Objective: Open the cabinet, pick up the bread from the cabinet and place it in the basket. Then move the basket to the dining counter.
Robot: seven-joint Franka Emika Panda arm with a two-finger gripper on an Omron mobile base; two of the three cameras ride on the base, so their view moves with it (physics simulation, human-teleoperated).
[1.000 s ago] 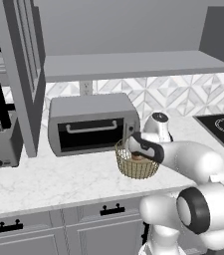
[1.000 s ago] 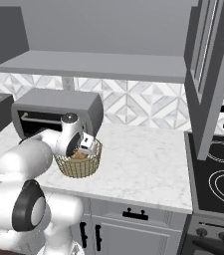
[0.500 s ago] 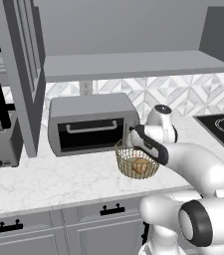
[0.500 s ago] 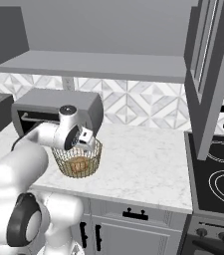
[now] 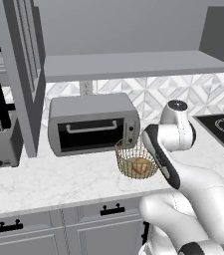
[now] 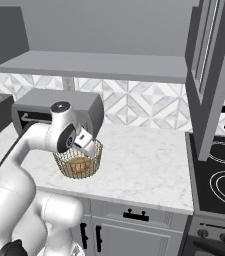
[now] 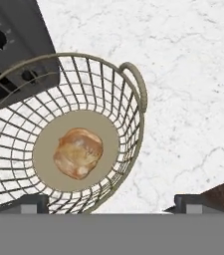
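Toaster oven (image 5: 92, 123) stands at left on the desk (image 5: 44, 182); just right of it sits the basket (image 5: 136, 160) with the bread (image 5: 140, 166) on its bottom. Gripper (image 6: 86, 144) hovers over the basket rim, jaws spread, holding nothing. Bread step done; carrying the basket to the dining counter remains.

Over the last second the arm swings its wrist upward: a second ago the hand sits low over the open top of the basket (image 5: 136, 162), half hiding it, and now the wrist stands above and behind the rim. The end effector (image 6: 86, 144) now hangs over the basket's edge with its jaws spread wide. The bread (image 7: 78, 153) on the basket's tan bottom is now plainly seen in the left base view.
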